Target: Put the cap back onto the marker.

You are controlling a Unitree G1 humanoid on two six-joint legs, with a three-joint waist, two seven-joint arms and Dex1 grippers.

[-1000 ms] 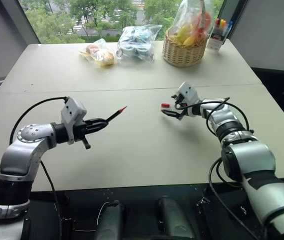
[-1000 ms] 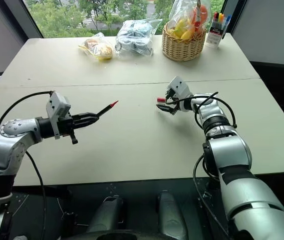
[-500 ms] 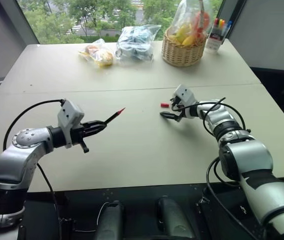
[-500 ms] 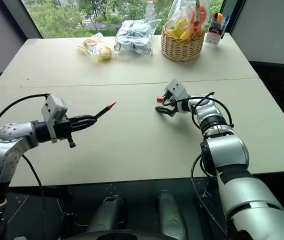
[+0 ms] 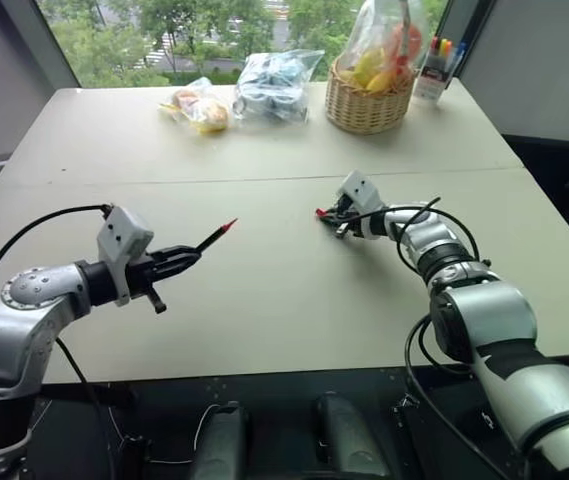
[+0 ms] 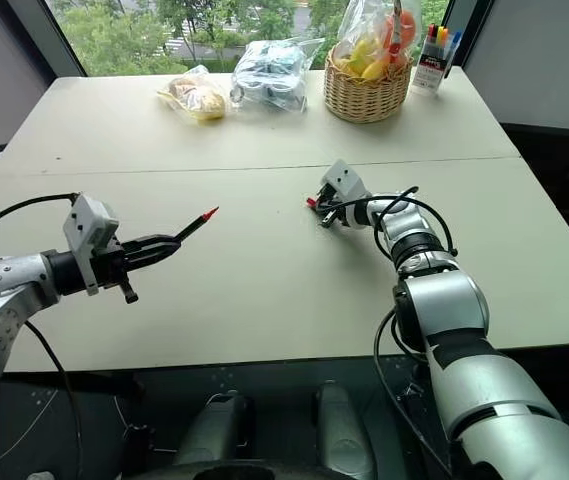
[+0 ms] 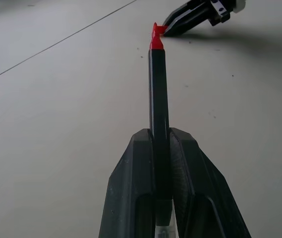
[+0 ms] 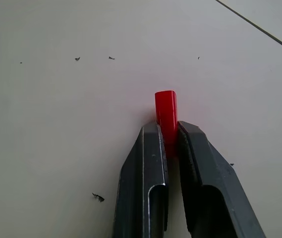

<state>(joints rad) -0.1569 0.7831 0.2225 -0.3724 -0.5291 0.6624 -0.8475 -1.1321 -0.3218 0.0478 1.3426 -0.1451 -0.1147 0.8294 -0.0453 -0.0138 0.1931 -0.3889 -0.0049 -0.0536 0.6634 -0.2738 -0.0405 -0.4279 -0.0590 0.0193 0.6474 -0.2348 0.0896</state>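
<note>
Counter: pale, seamed.
Far edge: wicker basket, two plastic bags, marker cup.
Middle: red cap.

Red cap, black red-tipped marker, beige table.

Two head views sit high at the near edge of the table, facing forward and down; both cover the same tabletop, both arms and the window behind, offset slightly sideways. Left wrist view sits close behind the left end effector, looking low along the marker across the table to the right end effector. Right wrist view looks steeply down, very near, at the cap on the table.
</note>
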